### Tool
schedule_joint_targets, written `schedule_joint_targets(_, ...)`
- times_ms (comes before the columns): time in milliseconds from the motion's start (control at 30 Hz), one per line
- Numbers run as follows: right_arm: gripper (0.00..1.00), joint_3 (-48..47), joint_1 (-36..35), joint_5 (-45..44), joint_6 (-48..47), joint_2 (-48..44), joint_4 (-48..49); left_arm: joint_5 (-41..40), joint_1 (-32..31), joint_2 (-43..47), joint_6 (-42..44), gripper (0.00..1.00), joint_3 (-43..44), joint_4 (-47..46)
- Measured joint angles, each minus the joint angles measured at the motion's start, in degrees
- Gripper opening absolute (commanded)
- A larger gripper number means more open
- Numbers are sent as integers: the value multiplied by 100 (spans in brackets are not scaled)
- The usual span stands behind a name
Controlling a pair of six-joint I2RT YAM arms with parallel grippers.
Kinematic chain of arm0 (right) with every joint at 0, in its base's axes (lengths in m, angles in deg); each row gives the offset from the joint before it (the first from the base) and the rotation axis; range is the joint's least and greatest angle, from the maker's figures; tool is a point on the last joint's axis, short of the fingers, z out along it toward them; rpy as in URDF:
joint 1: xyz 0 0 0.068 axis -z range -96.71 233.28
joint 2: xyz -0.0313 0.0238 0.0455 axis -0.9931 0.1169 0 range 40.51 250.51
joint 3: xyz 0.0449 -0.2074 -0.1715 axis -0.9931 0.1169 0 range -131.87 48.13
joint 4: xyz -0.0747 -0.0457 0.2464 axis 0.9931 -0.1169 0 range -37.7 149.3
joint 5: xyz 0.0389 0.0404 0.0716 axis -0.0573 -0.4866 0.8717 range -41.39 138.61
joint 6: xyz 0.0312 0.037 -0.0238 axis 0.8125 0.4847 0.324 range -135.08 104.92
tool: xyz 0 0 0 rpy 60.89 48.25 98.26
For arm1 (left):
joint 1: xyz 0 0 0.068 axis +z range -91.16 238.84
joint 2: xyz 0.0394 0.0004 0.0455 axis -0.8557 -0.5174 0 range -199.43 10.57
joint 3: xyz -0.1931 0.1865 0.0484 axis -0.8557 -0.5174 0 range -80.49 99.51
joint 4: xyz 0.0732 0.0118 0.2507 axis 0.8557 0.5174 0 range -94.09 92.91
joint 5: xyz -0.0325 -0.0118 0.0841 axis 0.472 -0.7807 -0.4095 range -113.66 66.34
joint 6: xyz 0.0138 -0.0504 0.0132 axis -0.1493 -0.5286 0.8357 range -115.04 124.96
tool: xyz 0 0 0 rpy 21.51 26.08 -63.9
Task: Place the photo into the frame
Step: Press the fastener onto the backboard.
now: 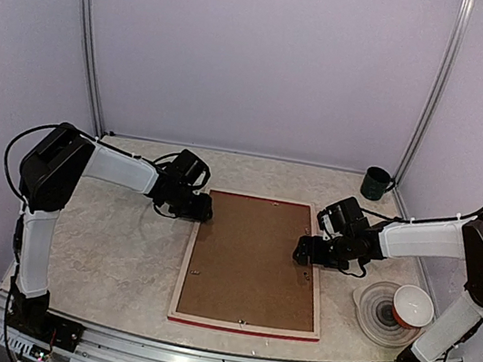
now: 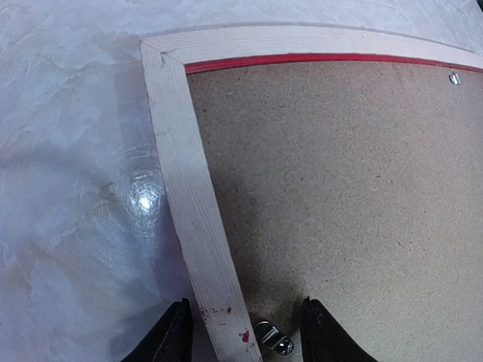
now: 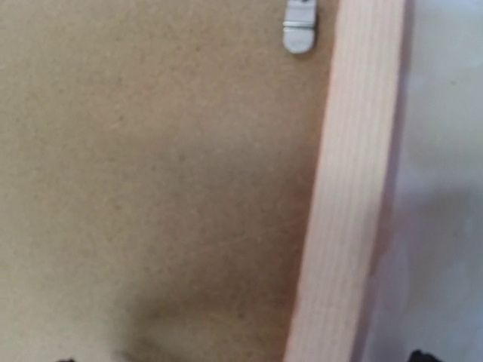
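With left end effector [image 2: 245, 305] half open, empty, astride the far-left rail of the frame [image 1: 184, 268] and right end effector [image 1: 305, 252] wide open, empty, over its right rail, brackets that back-up frame, long axis near-to-far; photo unseen, cannot tell where.

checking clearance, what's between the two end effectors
The brown backing board, seated in the frame, between left end effector and right end effector; top view shows it.

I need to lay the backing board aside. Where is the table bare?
Widest bare patch: table left of the frame, near side of the left arm. A narrower strip lies behind the frame. The right is crowded: stacked bowls, green mug, right arm.
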State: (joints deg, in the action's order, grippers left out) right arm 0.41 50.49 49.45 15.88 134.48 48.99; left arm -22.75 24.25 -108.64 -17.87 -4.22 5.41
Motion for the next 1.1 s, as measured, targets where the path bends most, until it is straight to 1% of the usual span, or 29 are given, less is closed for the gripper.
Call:
schedule_joint_targets(233,95,0,0,44,2,0,0,9,37,125,-90,49,-168,-63)
schedule_joint_targets(633,95,0,-2,61,4,0,9,-9,79,162,-94,48,-210,-17)
schedule_joint_targets(700,95,0,0,63,4,0,11,-9,81,162,-98,46,-210,-17)
schedule_joint_targets(867,95,0,-2,63,4,0,22,4,81,164,-138,45,-210,-20)
schedule_joint_targets(933,96,2,0,63,4,0,33,11,81,162,-146,41,-210,-20)
schedule_joint_targets(1000,95,2,0,63,4,0,37,31,81,162,-177,39,-210,-26)
schedule_joint_targets(1033,95,2,0,63,4,0,37,37,81,162,-188,40,-210,-31)
schedule_joint_targets(1100,95,2,0,66,4,0,39,61,83,162,-205,46,-212,-44)
